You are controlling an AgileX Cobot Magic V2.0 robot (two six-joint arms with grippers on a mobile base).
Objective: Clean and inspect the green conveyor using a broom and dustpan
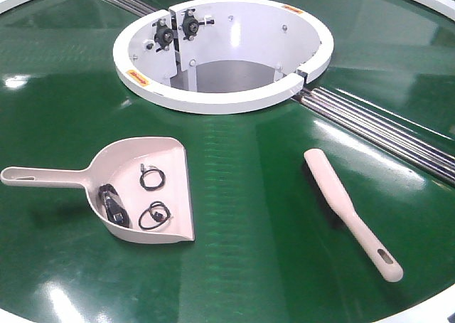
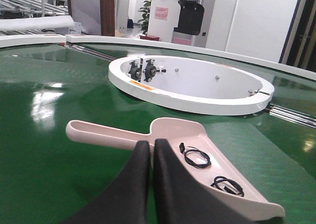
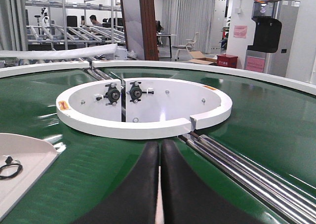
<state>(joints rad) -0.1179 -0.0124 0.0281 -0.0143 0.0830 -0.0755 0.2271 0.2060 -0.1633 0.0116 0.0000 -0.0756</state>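
The pale pink dustpan (image 1: 121,163) lies on the green conveyor (image 1: 249,216) at the left, handle pointing left. It holds two black cable coils (image 1: 151,177) and a black part (image 1: 112,203). The broom (image 1: 348,209) lies on the belt at the right, its slotted handle end toward the front. Neither gripper shows in the front view. In the left wrist view my left gripper (image 2: 151,144) is shut and empty, above the dustpan (image 2: 173,130) where handle meets pan. My right gripper (image 3: 160,142) is shut; a pale strip (image 3: 159,209) shows below, between its fingers.
The white inner ring wall (image 1: 227,99) stands at the belt's centre with black bearings on it. Silver rollers (image 1: 384,131) cross the belt from the ring to the right, just behind the broom. The dustpan's edge (image 3: 24,160) shows at the left of the right wrist view.
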